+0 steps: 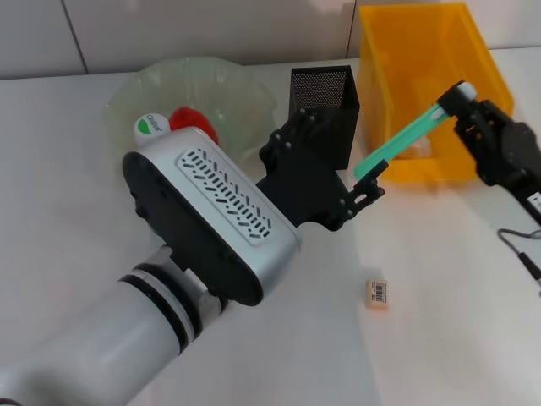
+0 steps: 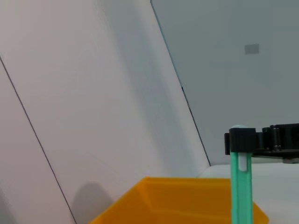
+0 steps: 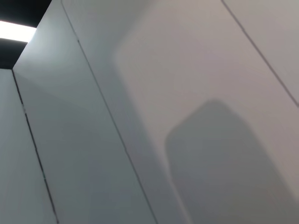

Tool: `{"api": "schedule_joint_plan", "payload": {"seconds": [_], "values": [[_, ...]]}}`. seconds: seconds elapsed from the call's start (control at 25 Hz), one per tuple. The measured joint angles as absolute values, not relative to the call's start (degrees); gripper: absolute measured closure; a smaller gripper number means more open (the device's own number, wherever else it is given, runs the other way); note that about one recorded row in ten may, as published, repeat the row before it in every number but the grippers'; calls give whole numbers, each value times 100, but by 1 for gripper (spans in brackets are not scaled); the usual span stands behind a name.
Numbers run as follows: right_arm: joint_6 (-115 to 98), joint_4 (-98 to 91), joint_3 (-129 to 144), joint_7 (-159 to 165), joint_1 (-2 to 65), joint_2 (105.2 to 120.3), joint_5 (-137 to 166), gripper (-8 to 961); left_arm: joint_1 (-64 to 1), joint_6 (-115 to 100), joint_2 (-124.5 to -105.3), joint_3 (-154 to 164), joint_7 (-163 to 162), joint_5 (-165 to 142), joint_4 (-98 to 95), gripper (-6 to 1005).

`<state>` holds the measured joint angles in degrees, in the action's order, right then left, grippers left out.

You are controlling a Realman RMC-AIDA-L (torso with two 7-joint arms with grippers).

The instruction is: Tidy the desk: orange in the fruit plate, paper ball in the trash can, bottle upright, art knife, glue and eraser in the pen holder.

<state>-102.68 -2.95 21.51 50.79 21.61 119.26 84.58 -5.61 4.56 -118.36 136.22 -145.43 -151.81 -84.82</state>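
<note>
A teal-green art knife (image 1: 404,137) hangs in the air between my two grippers, in front of the yellow trash can (image 1: 420,51). My left gripper (image 1: 365,182) is open at its lower end. My right gripper (image 1: 461,95) is shut on its upper, white-tipped end; the left wrist view shows the right gripper (image 2: 241,141) clamped on the knife (image 2: 241,196). The black mesh pen holder (image 1: 325,100) stands just behind my left gripper. The orange (image 1: 194,118) lies in the pale green fruit plate (image 1: 226,80). The peach eraser (image 1: 377,292) lies on the desk near the front. The paper ball is in the trash can, partly in view.
A white-and-green round cap (image 1: 152,125) shows beside the orange, half hidden by my left arm; I cannot tell whether it is the glue or the bottle. A black cable (image 1: 517,247) runs along the right edge. The right wrist view shows only wall.
</note>
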Motion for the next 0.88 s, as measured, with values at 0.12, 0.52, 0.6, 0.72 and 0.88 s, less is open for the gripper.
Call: {"api": "schedule_joint_plan", "payload": {"seconds": [0.12,0.52,0.6,0.72,0.88], "values": [[-10309,-386,2001,5097,2125,11926,8454,791,-527,443,-11819,13621,-14610,-15170,-8555,205],[-10327,-903,1728,5381,2088,11919,8447,792,-662,-348,-11395,13459,-15551,-15046,-9432,206],[-10321,-960,1726,5382,2110,11918,8446,792,-818,-710,-11280,13383,-15463,-14599,-9619,205],[-10323,-1019,1725,5381,2154,11918,8445,792,-995,-1072,-11147,13287,-15153,-13937,-9767,205],[-10328,-1089,1747,5381,2194,11917,8445,790,-1068,-1864,-11126,12848,-13866,-12452,-9904,209]]}}
